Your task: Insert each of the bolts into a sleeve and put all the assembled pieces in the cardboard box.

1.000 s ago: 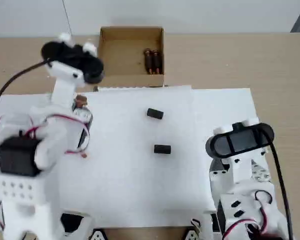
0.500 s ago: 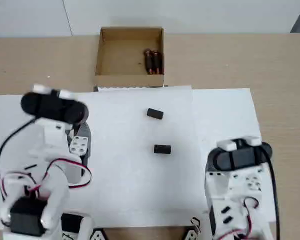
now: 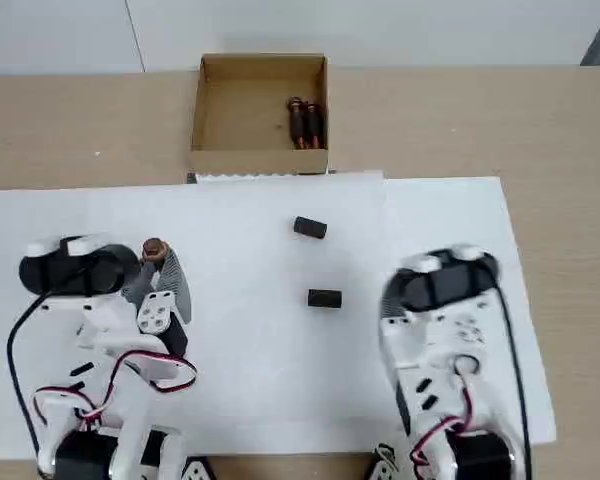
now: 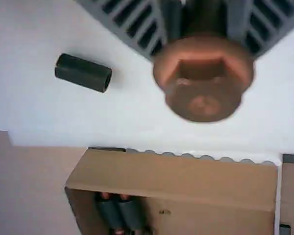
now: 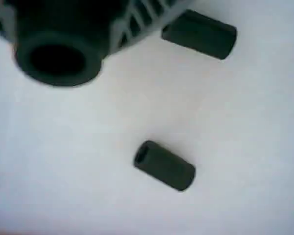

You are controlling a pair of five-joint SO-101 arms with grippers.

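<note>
Gripping a copper-coloured hex-head bolt (image 4: 202, 78), the left claw (image 3: 155, 268) hangs over the white sheet (image 3: 240, 360). Two smooth black tubes, farther sleeve (image 3: 310, 227) and nearer sleeve (image 3: 324, 298), lie loose; the cardboard box (image 3: 260, 160) holds assembled pieces (image 3: 305, 122). The right claw (image 5: 63, 24) clamps a third sleeve (image 5: 56, 58), mostly hidden.

There are three bare black sleeves: one sleeve (image 3: 310, 227) and a second sleeve (image 3: 324, 298) in the high view, and a third sleeve (image 5: 56, 58) close up in the right wrist view. There is one lone bolt (image 3: 154, 247), and there are two assembled pieces (image 3: 305, 122) in the one cardboard box (image 3: 230, 120). There is also one white sheet (image 3: 280, 380), and there are two arms (image 3: 110, 330).
</note>
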